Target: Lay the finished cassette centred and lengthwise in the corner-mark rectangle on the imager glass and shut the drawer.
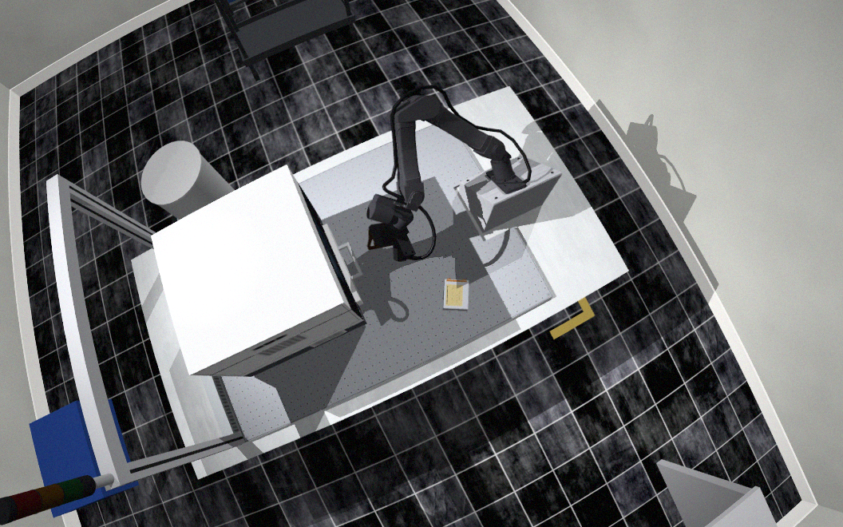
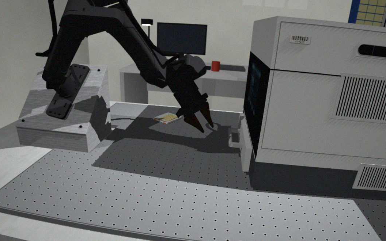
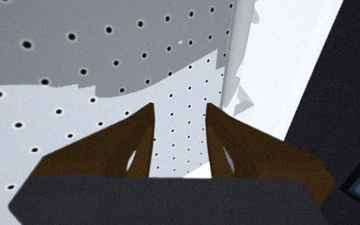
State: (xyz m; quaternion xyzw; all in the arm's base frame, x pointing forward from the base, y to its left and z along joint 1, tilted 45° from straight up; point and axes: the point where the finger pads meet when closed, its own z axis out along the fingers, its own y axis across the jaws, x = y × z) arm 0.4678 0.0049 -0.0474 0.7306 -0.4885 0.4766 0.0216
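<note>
The finished cassette (image 1: 456, 293), flat and yellow with an orange end, lies on the perforated plate; it also shows in the exterior view (image 2: 168, 118). The gel imager IM (image 1: 248, 268) is a big white box (image 2: 323, 89). Its drawer handle (image 2: 235, 136) sticks out low on the dark front, and the glass is not in view. My gripper (image 2: 206, 127) hangs tilted just above the plate, a short way in front of the handle and apart from the cassette. Its fingers are parted with nothing between them. The handle bar (image 3: 232, 51) is just ahead to the right.
The arm's slanted base block (image 2: 62, 110) (image 1: 510, 196) stands at one end of the plate. A grey cylinder (image 1: 176, 176) stands behind the imager. A desk with a monitor and a red cup (image 2: 215, 65) is in the background.
</note>
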